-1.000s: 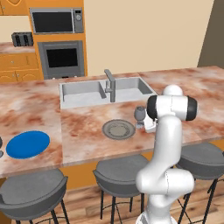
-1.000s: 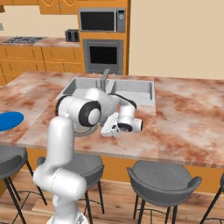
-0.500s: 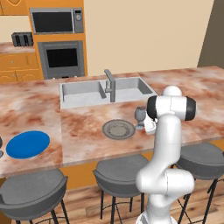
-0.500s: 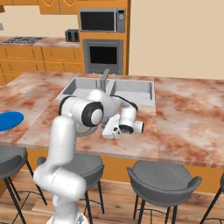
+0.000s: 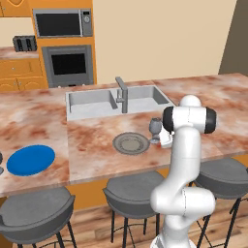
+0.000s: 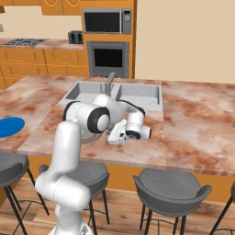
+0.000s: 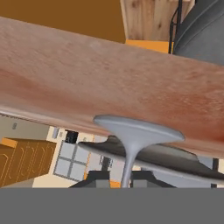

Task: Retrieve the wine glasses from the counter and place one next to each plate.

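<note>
Stemmed wine glass (image 5: 155, 127), marbled counter (image 5: 97, 140)

Obstacles at the counter (image 5: 97, 140) front edge: grey plate (image 5: 131, 143), wine glass (image 5: 155, 127) just beside it. Sink (image 5: 92, 104) and faucet (image 5: 122, 94) behind. Right corner open.

You've got a polished marbled stone counter (image 5: 92, 140), reddish-brown and cream, faintly glossy. Wine glass (image 5: 155, 126) reads as smooth grey-blue, semi-matt; foot and stem look satin in the hand view. Grey plate (image 5: 131, 143) is matt with a ringed rim. Blue plate (image 5: 31, 160) at 9 o'clock: flat, plain, plastic-looking. Sink (image 5: 87, 101) is brushed grey metal.
</note>
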Available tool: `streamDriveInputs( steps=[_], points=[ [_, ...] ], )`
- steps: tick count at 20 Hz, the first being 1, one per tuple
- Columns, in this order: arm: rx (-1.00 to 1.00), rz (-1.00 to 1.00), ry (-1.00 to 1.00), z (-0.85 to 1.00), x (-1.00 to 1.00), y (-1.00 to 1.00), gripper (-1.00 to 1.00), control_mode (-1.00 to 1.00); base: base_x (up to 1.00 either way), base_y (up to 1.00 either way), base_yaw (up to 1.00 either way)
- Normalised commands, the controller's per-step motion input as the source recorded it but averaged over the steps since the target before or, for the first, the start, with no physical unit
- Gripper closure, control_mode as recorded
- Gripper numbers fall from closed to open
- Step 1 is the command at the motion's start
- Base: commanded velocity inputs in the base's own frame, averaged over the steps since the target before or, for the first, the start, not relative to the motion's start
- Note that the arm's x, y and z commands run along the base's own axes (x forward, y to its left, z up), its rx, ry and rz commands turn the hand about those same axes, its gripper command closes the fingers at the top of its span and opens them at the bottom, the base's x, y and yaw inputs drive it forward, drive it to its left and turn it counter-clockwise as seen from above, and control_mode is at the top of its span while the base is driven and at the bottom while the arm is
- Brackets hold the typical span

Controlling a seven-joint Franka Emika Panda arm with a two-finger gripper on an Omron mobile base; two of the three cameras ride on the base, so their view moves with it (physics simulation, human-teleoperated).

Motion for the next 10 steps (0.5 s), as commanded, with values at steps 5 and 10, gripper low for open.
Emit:
streamDriveInputs(
  steps=[5,10],
  points=[
    [0.00,0.00,0.00,-0.22,0.01,0.00,-1.00,-1.00,0.00,0.00,0.00],
    [0.00,0.00,0.00,-0.13,0.00,-0.07,-1.00,-1.00,0.00,0.00,0.00]
  ],
)
